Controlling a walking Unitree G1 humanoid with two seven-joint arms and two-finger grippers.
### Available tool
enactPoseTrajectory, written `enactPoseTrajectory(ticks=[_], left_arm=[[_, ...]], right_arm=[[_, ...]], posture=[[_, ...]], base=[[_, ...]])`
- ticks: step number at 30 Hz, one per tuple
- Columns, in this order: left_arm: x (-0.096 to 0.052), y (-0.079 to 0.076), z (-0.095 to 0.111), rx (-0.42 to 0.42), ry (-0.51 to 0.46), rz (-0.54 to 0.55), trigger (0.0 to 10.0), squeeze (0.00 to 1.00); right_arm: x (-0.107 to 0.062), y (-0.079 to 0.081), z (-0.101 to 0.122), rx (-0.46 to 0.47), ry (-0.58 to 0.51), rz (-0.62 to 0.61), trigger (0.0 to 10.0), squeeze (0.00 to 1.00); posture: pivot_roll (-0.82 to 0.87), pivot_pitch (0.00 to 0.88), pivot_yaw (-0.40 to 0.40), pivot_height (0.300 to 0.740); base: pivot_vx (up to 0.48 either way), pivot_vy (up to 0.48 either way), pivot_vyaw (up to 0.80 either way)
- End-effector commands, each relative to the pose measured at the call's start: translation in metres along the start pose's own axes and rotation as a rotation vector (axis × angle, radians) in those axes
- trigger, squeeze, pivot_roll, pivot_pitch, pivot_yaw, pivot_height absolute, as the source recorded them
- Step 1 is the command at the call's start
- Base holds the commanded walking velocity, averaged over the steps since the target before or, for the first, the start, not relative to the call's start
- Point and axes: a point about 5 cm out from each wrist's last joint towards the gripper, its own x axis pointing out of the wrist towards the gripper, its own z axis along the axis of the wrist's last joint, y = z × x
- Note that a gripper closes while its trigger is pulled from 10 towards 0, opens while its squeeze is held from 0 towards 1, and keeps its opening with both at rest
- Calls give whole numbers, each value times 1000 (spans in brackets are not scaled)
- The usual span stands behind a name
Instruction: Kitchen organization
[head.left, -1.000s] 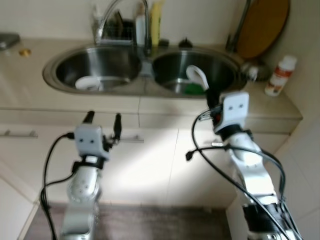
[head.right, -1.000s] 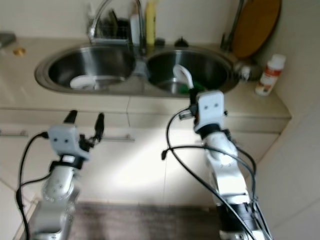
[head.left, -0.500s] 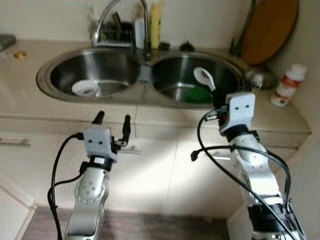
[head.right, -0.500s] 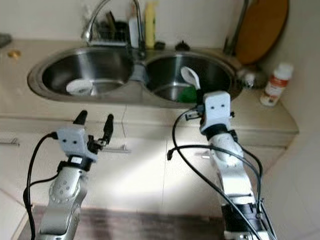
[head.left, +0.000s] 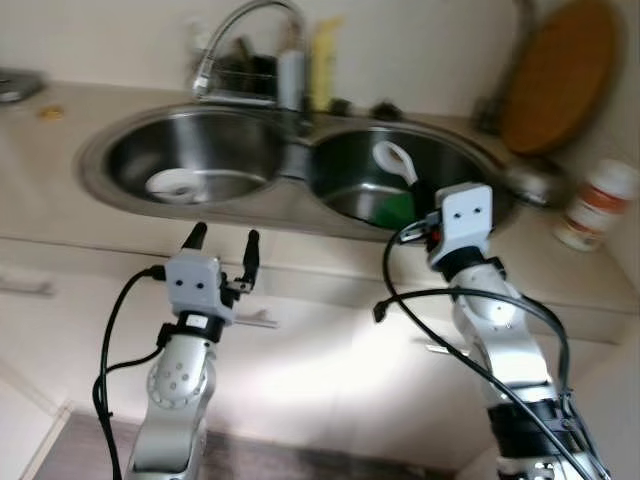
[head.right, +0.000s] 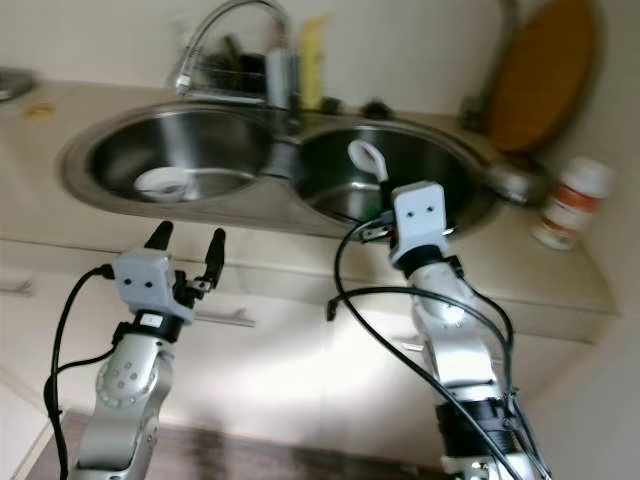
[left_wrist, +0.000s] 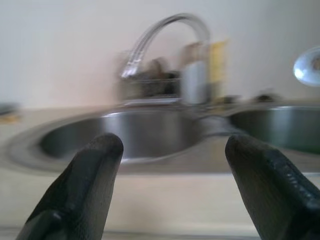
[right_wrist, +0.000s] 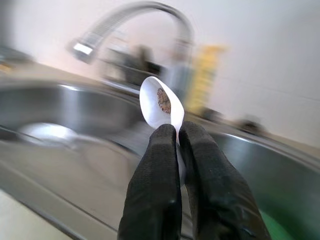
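Beige counter (head.left: 60, 135) holds a double sink (head.left: 250, 195). Above its right bowl, right pincer (right_wrist: 176, 137) pinches a white spoon (head.left: 394, 162); before its left bowl, left pincer (head.left: 222, 240) hovers spread. No legible labels.

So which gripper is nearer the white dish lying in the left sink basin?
Left. The left gripper hovers open just in front of the basin holding the white dish; the right gripper holds a white spoon over the right basin.
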Motion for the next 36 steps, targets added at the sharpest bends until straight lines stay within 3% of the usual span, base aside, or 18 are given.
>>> enactPoseTrajectory(ticks=[1,22,28,36], left_arm=[[3,-7,3,-6,-14,-25,10000,0],[5,-7,4,-5,-17,-30,10000,0],[6,-8,3,-7,-15,-34,10000,0],[7,-9,3,-6,-14,-39,10000,0]], right_arm=[[-4,-15,-4,-18,20,-41,10000,0],[5,-21,-17,-105,153,4,10000,0],[14,-21,-17,-120,197,56,10000,0],[38,-24,-20,-209,311,144,10000,0]], posture=[[110,0,-54,740],[111,0,-50,740],[111,0,-47,740],[114,0,-43,740]], base=[[247,0,0],[222,0,0],[0,0,0],[0,0,0]])
